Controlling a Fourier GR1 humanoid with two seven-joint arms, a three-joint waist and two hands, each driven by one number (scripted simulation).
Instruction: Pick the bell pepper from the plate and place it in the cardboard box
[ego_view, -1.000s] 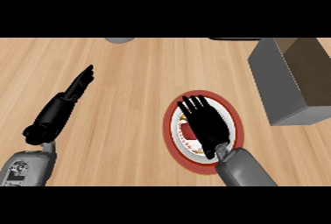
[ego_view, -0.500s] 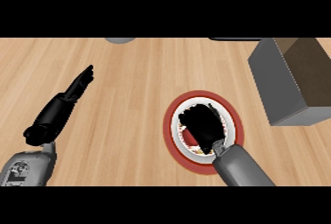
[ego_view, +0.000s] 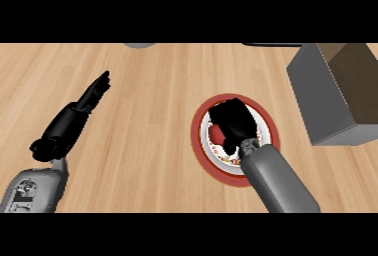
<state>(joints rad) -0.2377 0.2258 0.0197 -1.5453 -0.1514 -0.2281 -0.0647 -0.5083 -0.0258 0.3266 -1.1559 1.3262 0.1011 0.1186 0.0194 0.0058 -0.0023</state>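
The right robot hand sits low over the plate, which is white with a red rim and lies on the wooden bench right of the middle of the head view. Its black fingers are bunched and curled downward round the bell pepper, most of which they hide; only a small red patch of it shows at the hand's left side, inside the plate's white centre. The bell pepper is thus on the plate, under the hand. The grey right forearm runs from the lower edge up to the plate's lower rim and covers part of it. The cardboard box stands at the right of the view, just beside the plate but not touching it; its outer walls look grey, and its brown inside shows at the top right through the open top. It cannot be told whether anything lies in it. The left robot hand rests well apart from the plate, at the left of the view, with its fingers straight, pressed together and pointing up and to the right, holding nothing. Its grey left forearm shows in the lower left corner.
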